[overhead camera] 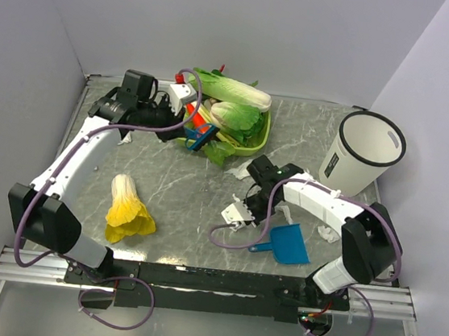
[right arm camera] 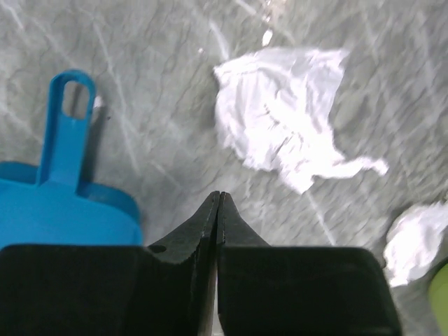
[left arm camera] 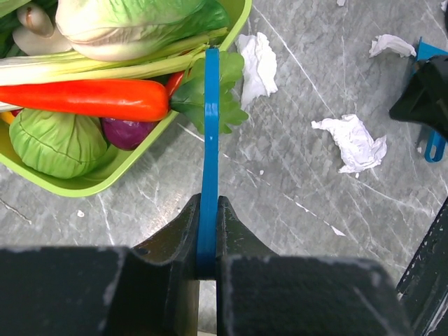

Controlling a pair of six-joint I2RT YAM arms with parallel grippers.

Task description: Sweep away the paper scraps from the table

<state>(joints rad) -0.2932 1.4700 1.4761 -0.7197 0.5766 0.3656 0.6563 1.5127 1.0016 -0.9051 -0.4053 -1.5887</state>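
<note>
Left wrist, left claw (left arm camera: 208, 210) gripping blue tool (left arm camera: 211, 126), paper scraps (left arm camera: 353, 143)

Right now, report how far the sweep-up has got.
Done: nothing swept yet; paper scraps lie loose on the table, and the blue dustpan sits unheld. In hand: left jaws are shut on the blue brush beside the green basket; right jaws are shut, empty, near a scrap. Left: sweeping every scrap.

Right wrist view's blurry: dustpan (right arm camera: 56, 206) runs off the left edge, one paper scrap (right arm camera: 413, 241) off the right. The brush handle (left arm camera: 210, 140) has its end buried between the left fingers (left arm camera: 168, 241).
</note>
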